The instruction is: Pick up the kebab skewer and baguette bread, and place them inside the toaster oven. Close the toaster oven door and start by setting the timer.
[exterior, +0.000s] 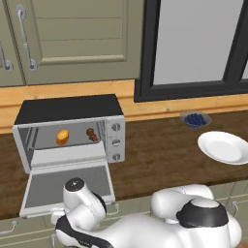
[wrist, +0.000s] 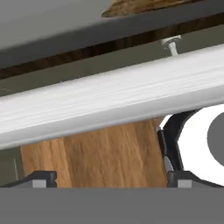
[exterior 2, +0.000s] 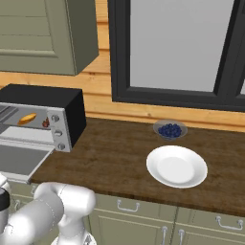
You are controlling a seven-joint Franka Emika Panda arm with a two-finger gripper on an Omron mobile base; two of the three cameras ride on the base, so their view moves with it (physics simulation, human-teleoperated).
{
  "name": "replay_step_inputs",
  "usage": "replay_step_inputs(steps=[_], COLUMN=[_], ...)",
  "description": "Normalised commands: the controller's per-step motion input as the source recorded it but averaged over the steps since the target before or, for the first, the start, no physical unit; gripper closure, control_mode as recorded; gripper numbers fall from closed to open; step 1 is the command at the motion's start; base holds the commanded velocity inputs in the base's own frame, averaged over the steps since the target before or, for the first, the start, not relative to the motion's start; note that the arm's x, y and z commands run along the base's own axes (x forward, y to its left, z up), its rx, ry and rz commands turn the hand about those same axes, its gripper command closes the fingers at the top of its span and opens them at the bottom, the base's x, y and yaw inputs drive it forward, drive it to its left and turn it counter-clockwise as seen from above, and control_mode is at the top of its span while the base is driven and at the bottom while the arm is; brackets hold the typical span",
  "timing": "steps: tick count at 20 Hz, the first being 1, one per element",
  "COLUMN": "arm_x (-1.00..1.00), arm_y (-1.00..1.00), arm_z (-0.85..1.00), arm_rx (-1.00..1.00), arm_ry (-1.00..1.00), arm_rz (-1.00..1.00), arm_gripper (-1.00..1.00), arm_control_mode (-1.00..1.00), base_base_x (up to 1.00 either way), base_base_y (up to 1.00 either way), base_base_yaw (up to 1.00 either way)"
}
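Boxy silver toaster oven (exterior: 72,133) with matte black top sits at the left of the dark wood-grain countertop (exterior: 155,155), back against the light wood wall strip. Three round silver knobs (exterior: 116,142) stacked down its right face.

Toaster oven door (exterior: 65,186), a flat silver-framed glass panel, is dropped fully open and lies roughly level, its near edge overhanging the counter's near edge. Its smooth silver bar handle (wrist: 109,98) runs across the hand view, right in front of the gripper (wrist: 107,177); jaws stand wide apart, one dark tip on each side, nothing between them. Can't tell whether the tips touch the bar.

Inside the cavity, on the rack: stubby golden-orange baguette bread (exterior: 62,137) with rounded ends at left-centre, small dark red-brown kebab skewer (exterior: 91,134) to its right, near the right wall. The two are apart, not touching.

Right of the oven there is a wide bare stretch of counter. Further right: glossy white round plate (exterior 2: 176,166) near the near edge, and a small grey bowl of dark blue berries (exterior 2: 170,129) just behind it toward the wall. Dark-framed window (exterior 2: 177,48) above; sage-green panelled cabinets (exterior: 68,38) with curved metal handles over the oven.
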Motion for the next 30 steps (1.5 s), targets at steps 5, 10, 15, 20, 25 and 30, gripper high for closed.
replay_step_inputs(steps=[5, 10, 15, 20, 25, 30], arm_x=[0.28, 0.41, 0.67, 0.59, 0.5, 0.68], arm_y=[0.01, 0.0, 0.0, 0.0, 0.0, -0.06], arm_z=[0.0, 0.0, 0.09, 0.61, 0.89, 0.74], arm_rx=[-0.01, -0.01, -0.01, 0.0, 0.0, 0.0], arm_ry=[-0.14, -0.13, -0.16, -0.1, 0.0, -0.01], arm_rz=[0.03, 0.02, 0.0, 0.0, 0.0, 0.0], arm_gripper=[-1.0, -1.0, -1.0, -1.0, -1.0, -1.0], arm_control_mode=[-1.0, -1.0, -1.0, -1.0, -1.0, -1.0], base_base_x=[0.0, 0.0, 0.0, 0.0, 0.0, 0.0], base_base_y=[0.0, 0.0, 0.0, 0.0, 0.0, 0.0], base_base_yaw=[0.0, 0.0, 0.0, 0.0, 0.0, 0.0])
